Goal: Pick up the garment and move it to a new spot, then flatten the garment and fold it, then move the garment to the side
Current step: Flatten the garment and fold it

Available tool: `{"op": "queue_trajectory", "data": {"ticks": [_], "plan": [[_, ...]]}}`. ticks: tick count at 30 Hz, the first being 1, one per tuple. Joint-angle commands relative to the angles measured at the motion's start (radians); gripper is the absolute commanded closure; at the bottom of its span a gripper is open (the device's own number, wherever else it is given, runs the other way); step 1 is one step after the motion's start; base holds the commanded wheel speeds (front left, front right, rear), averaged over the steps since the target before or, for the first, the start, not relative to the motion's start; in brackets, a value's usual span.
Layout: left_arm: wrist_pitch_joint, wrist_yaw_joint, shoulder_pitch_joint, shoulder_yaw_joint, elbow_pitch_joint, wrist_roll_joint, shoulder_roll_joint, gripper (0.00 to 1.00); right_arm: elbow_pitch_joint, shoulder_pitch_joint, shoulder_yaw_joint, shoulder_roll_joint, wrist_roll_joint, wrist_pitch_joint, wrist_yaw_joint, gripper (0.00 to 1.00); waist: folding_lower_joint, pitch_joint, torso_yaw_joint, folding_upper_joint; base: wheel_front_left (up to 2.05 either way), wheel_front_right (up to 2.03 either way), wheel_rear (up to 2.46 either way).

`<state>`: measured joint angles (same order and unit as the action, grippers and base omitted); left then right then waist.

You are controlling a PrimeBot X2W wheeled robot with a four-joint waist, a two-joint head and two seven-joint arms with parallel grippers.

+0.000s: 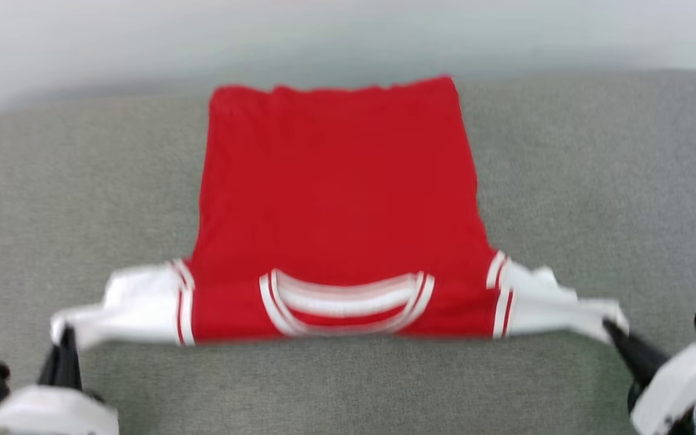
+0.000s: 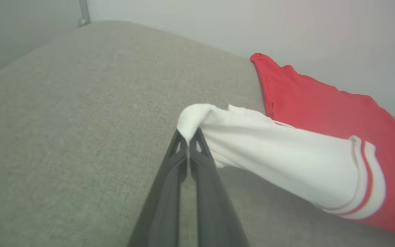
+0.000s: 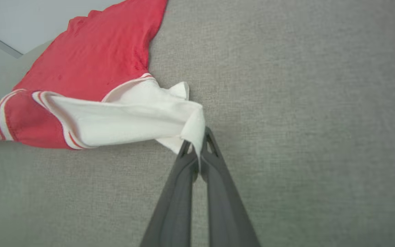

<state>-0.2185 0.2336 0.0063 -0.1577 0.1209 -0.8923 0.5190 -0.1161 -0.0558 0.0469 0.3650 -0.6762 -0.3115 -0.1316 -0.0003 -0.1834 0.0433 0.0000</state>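
The garment (image 1: 336, 199), a red jersey with white sleeves and a striped collar, lies spread on the grey cushion with its collar toward me and its hem at the far edge. No letters or number show on the upward side. My left gripper (image 1: 65, 333) is shut on the tip of the left white sleeve (image 2: 252, 144), lifting it off the fabric. My right gripper (image 1: 612, 329) is shut on the tip of the right white sleeve (image 3: 142, 118), also raised. The shoulder line hangs stretched between the two grippers (image 2: 188, 140) (image 3: 197, 145).
The grey upholstered surface (image 1: 596, 181) runs wide on both sides of the jersey. A pale wall (image 1: 348, 36) rises just behind the hem. A metal post (image 2: 83, 13) stands at the far corner in the left wrist view.
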Motion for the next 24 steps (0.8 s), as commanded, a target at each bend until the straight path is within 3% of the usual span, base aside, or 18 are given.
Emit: {"op": "queue_trajectory", "data": {"ticks": [1,7,11,12,19,24], "plan": [[0.011,0.006,0.04,-0.002,0.005,-0.009,-0.007,1.0,0.019,0.051,-0.028,-0.02,0.016,-0.018,0.002,1.0,0.0003,0.043,-0.011,0.0,0.0,0.0,0.0],[0.044,0.018,0.196,-0.05,0.047,-0.027,-0.039,1.0,0.102,0.274,-0.135,-0.15,0.121,-0.102,0.001,1.0,0.0003,0.117,-0.011,0.0,0.0,0.0,0.0],[0.052,0.021,0.236,-0.074,0.057,-0.024,-0.044,1.0,0.112,0.334,-0.151,-0.191,0.17,-0.121,0.002,1.0,0.0003,0.131,-0.015,0.0,0.0,0.0,0.0],[0.052,0.025,0.252,-0.086,0.054,-0.017,-0.054,1.0,0.121,0.36,-0.147,-0.218,0.199,-0.129,0.001,0.0,0.0003,0.134,-0.023,0.0,0.0,0.0,0.0],[0.058,0.037,0.215,-0.108,0.017,0.012,-0.043,1.0,0.187,0.24,-0.151,-0.198,0.212,-0.136,0.001,0.0,0.0003,0.112,-0.043,0.0,0.0,0.0,0.0],[0.062,0.049,0.174,-0.123,-0.033,0.042,-0.033,1.0,0.13,0.009,-0.194,-0.17,0.244,-0.145,0.001,0.0,0.0003,0.054,-0.072,0.0,0.0,0.0,0.0]]}}
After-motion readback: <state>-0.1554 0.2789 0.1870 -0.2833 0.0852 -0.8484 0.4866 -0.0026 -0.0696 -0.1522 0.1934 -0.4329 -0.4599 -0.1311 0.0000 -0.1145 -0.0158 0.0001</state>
